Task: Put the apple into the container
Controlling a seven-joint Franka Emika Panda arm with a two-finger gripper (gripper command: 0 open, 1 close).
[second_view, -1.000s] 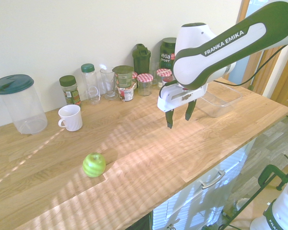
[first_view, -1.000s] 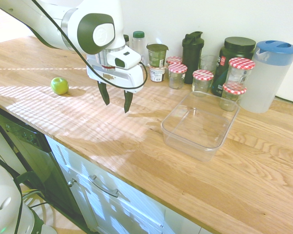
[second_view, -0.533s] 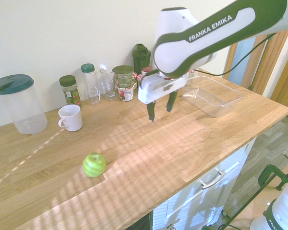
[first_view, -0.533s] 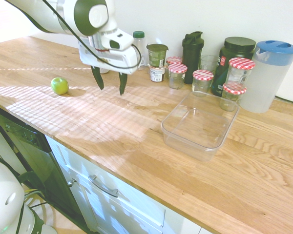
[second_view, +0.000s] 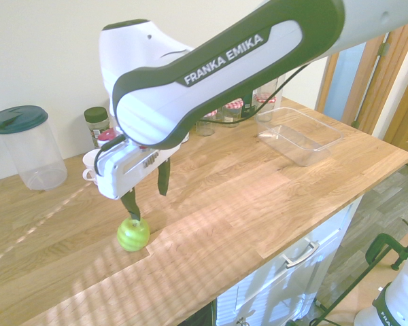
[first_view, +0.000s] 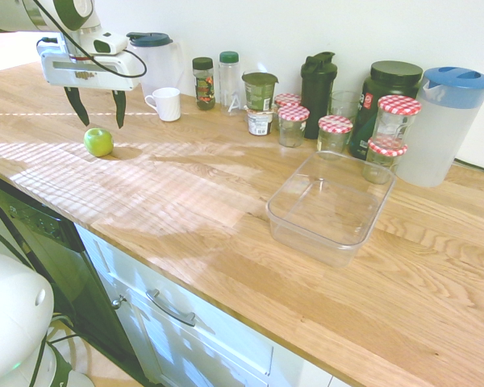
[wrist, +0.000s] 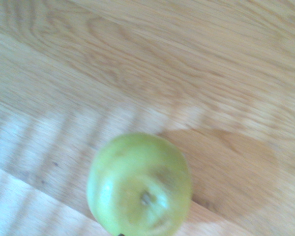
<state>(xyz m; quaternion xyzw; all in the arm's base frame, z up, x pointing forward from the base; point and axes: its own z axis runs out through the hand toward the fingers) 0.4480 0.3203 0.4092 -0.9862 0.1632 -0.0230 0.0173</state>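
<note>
Hovering spread wide, our two-finger gripper hung just above the small shiny green apple, which sat on the wooden countertop, well apart from the shallow clear plastic rectangular container.

Bright daylight falls in striped bands across the pale oak worktop, washing out its far left corner. The small round green apple looks soft and blurred close up, casting a brownish shadow beside it.
</note>
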